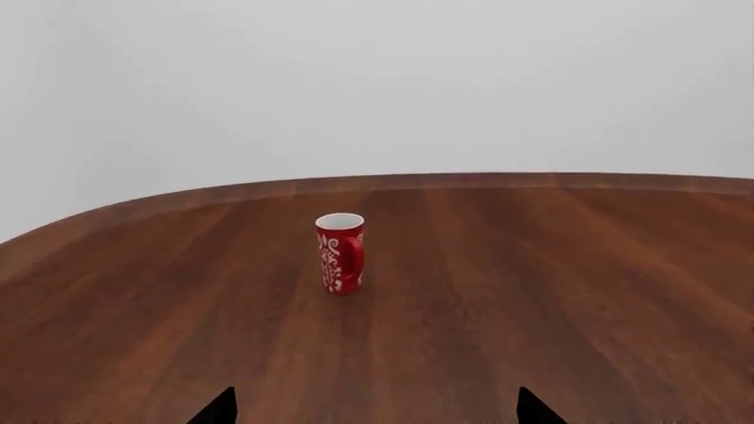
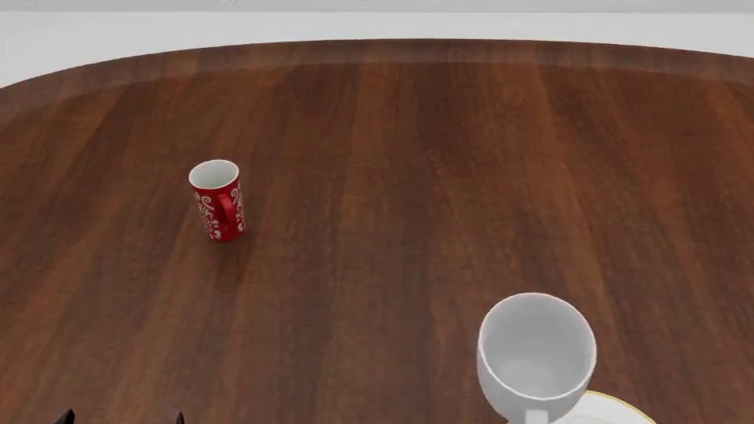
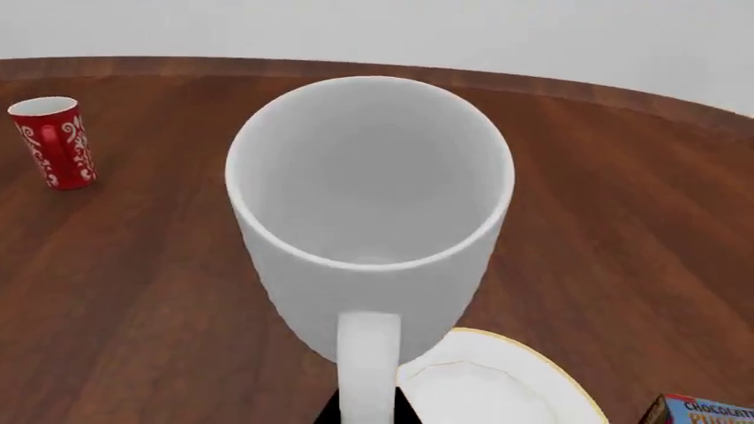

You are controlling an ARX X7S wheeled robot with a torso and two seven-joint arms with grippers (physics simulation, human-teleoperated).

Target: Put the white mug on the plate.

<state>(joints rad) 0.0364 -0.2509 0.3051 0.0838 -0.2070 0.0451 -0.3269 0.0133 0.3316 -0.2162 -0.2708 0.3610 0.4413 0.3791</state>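
Here the white mug [image 3: 369,212] fills most of the right wrist view, upright with its mouth open to the camera and its looped handle running straight down toward the lens. At the foot of that handle, dark bits of the right gripper [image 3: 367,408] show on either side of it, which suggests the jaws are pinched on the handle, though so little of them is visible that I cannot tell for sure.

In the head view the white mug [image 2: 536,353] stands at the near right of the wooden table [image 2: 448,159], and the plate [image 2: 613,412] peeks out just beside and partly behind its base at the frame's lower edge. Whether the mug's bottom touches the plate's rim or hangs above it cannot be made out. A blue box [image 3: 704,412] with printed lettering sits near the plate.

The left gripper [image 1: 374,408] shows only two dark fingertips, set wide apart with nothing between them. It faces the red mug [image 1: 339,252], which stands upright well apart from it.
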